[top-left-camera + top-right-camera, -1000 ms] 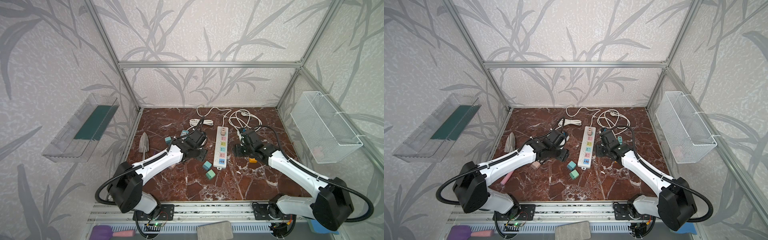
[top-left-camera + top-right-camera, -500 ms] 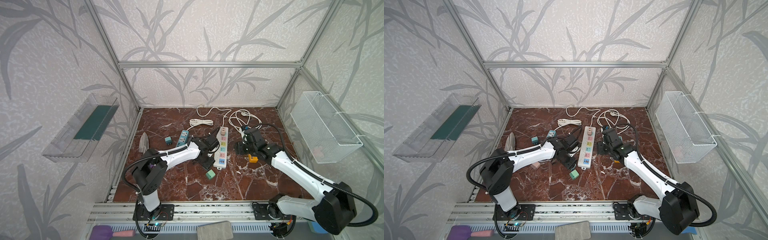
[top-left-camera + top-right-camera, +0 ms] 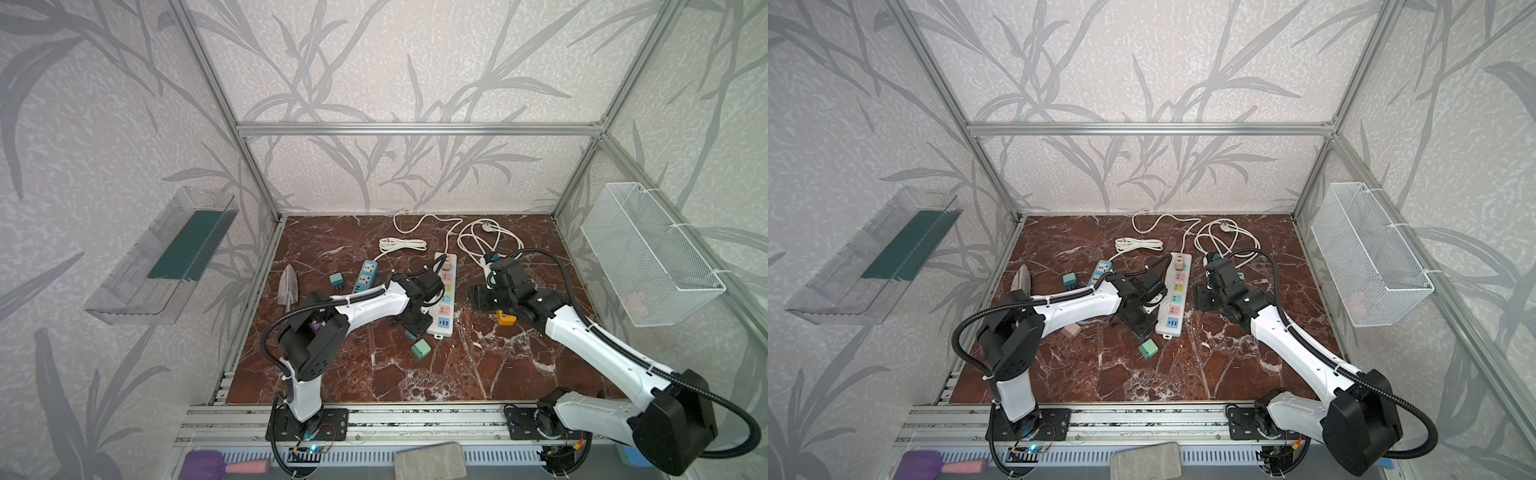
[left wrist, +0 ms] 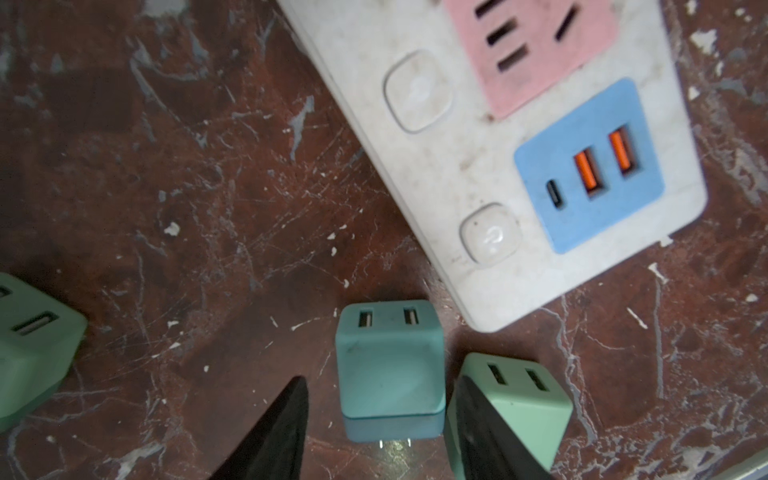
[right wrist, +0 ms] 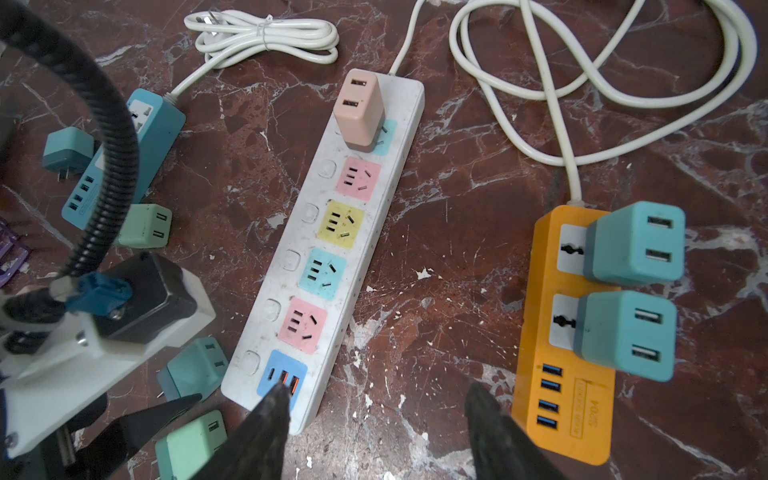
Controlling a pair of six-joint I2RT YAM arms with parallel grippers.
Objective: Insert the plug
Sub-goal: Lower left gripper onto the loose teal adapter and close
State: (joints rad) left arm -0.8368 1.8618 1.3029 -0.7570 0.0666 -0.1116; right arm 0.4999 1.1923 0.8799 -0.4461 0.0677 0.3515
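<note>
Straddling one teal plug [image 4: 388, 365], left hand [image 4: 380, 381], three power strips [image 5: 332, 249] [image 5: 158, 124] [image 5: 557, 395] nearby

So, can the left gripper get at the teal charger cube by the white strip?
Probably yes: the left gripper straddles the teal charger cube, jaws open either side. The light green cube crowds one finger but doesn't seem to block it.

white power strip [image 5: 384, 195], teal plugs [image 5: 636, 245] in orange strip [image 5: 561, 399]
</note>
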